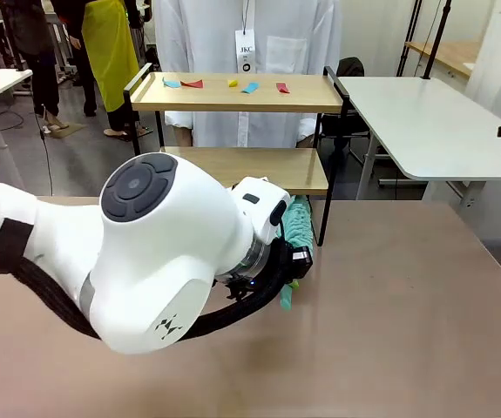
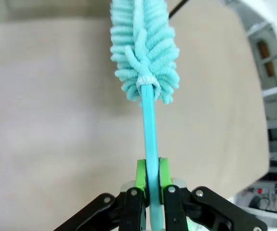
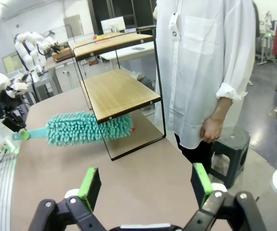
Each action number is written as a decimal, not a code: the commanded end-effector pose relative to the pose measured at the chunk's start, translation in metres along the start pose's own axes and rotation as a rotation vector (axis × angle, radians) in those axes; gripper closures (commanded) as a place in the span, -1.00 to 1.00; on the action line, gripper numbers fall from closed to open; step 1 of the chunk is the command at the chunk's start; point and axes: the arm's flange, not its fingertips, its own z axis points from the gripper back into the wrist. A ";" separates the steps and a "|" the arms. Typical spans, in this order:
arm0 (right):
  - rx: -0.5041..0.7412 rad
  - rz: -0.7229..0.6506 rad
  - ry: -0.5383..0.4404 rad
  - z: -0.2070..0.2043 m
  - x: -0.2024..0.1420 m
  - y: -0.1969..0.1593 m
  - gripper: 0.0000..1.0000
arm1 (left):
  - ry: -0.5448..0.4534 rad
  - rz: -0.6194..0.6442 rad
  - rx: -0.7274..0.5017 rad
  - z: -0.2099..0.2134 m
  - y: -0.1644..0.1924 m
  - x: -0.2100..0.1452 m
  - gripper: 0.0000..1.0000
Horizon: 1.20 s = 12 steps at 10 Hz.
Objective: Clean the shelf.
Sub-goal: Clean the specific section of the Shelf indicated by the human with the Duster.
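Found the shelf [image 1: 241,94] at the far edge of the beige tabletop [image 1: 407,305], its two wooden boards level in the black frame, with five small coloured scraps [image 1: 232,83] strewn along the top board. Noted a person [image 1: 233,35] in a white shirt directly behind it, one hand [image 3: 210,130] hanging at the side, a white table [image 1: 433,122] off to the robot's right and a dark stool [image 3: 230,144] by the person's legs. Saw much of the lower board and of the tool blocked in the front view by the bulky left arm [image 1: 163,244], stretching in from the left across the middle of the tabletop with its wrist turned toward the shelf's right-hand leg. Saw the left gripper [image 2: 148,169] with its green-padded fingers [image 2: 140,173] pinched on the thin teal handle of a fluffy teal duster [image 2: 145,48]. Saw the duster's long axis lying roughly level above the tabletop, head pointed away from the wrist toward the shelf, its tip tucked under the near edge of the lower board beside a frame post; could not tell whether touching. Caught the right gripper [image 3: 145,180] above the tabletop facing the shelf's end, fingers spread wide with nothing between them.
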 end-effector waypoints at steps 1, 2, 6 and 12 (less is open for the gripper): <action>0.001 0.005 0.004 0.000 0.003 0.001 -1.00 | -0.067 0.015 0.004 -0.044 -0.044 -0.008 0.74; 0.001 0.005 0.004 0.000 0.003 0.001 -1.00 | -0.070 0.021 -0.012 -0.053 -0.046 -0.006 0.74; 0.001 0.005 0.004 0.000 0.003 0.001 -1.00 | -0.062 0.036 0.037 -0.089 -0.042 -0.003 0.74; 0.001 0.005 0.004 0.000 0.003 0.001 -1.00 | 0.000 0.023 0.069 -0.069 -0.021 -0.010 0.74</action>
